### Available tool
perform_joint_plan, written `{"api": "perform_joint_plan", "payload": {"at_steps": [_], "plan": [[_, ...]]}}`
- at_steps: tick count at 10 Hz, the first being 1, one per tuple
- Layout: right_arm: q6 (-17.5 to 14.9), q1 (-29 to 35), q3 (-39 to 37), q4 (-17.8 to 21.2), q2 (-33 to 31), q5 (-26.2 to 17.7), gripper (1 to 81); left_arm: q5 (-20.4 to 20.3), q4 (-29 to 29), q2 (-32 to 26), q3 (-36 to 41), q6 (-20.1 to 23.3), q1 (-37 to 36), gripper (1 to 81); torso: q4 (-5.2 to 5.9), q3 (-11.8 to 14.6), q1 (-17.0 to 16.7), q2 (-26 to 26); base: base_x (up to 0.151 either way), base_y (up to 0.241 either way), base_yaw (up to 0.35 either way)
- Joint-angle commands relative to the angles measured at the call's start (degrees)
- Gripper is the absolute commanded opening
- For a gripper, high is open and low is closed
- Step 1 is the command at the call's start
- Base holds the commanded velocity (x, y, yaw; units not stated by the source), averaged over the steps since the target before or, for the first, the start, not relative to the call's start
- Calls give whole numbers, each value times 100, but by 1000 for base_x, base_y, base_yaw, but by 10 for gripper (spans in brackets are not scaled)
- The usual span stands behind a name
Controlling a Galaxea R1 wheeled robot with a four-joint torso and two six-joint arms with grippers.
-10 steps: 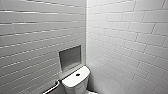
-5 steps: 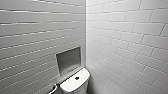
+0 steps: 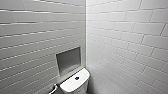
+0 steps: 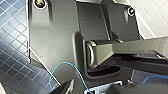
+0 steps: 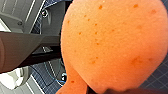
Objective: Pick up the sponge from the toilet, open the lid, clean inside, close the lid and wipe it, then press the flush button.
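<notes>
The toilet [image 3: 71, 86] shows its white tank top at the lower edge of the head view, in the corner of two tiled walls. The small dark flush button [image 3: 77, 78] sits in the middle of that top. The orange-red sponge [image 5: 112, 45], porous and rounded, looms very close in the right wrist view. My right gripper [image 5: 110, 90] is shut on it at its lower side. In the left wrist view my left gripper holds nothing, above a dark tiled floor [image 4: 12, 62].
A square recessed niche [image 3: 68, 60] is set in the left wall just above the tank. A light hose [image 3: 53, 88] hangs to the left of the tank. White tiled walls close in on both sides.
The whole head picture has shifted: the tank sits lower in it than a second ago, so the camera has moved. Nothing in the scene itself has moved.
</notes>
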Motion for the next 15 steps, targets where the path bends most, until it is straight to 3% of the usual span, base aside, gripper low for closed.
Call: {"api": "perform_joint_plan", "payload": {"at_steps": [1,9,10,13,14,15], "plan": [[25,208,213,-12,-197,-262,10,290,-41,-289,301,1,-401,811,0,0,0,0,0,0,0],[25,200,881,-39,-584,-51,10,404,-120,-2082,2709,-26,-1517,811,0,-2,0,0,0,0,0],[25,191,882,-39,-584,-51,10,483,-129,-2310,3095,-26,-1745,811,0,-284,0,0,0,0,0],[25,200,935,-39,-584,-42,10,800,-208,-2908,4098,-228,-2510,811,0,-580,0,0,0,0,0],[25,199,943,-39,-584,-42,10,835,-304,-3084,4422,-254,-2765,811,0,-1024,0,2,0,0,0],[25,200,943,-39,-584,-42,10,923,-401,-3234,4696,-254,-2993,811,0,-834,2,2,0,0,0]]}}
